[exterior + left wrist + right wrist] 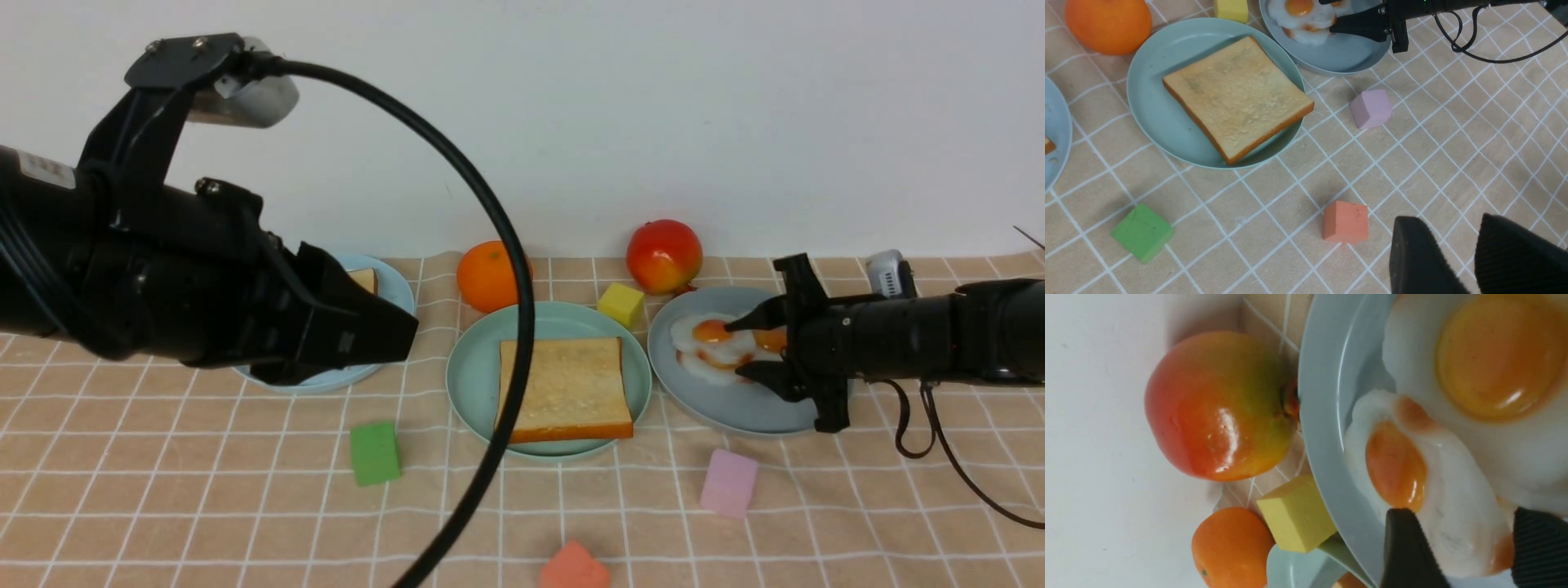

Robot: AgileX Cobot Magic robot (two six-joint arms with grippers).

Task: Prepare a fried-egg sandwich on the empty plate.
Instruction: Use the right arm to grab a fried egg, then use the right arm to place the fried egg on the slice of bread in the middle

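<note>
Left pincer (1447, 228), nearest, jaws parted and empty, hides most of the second toast (365, 280) on the blue plate (398, 296). A cable (526, 327) crosses the toast (571, 388) lying on the mint plate (473, 367). Farther right, the right pincer (743, 349), jaws apart, straddles the egg (1437, 506) on the grey plate (735, 412); contact cannot be judged.

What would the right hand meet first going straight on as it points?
The small white fried egg with orange yolk on the grey-blue round plate; it lies between the open fingers of the right hand, though height is unclear.
</note>
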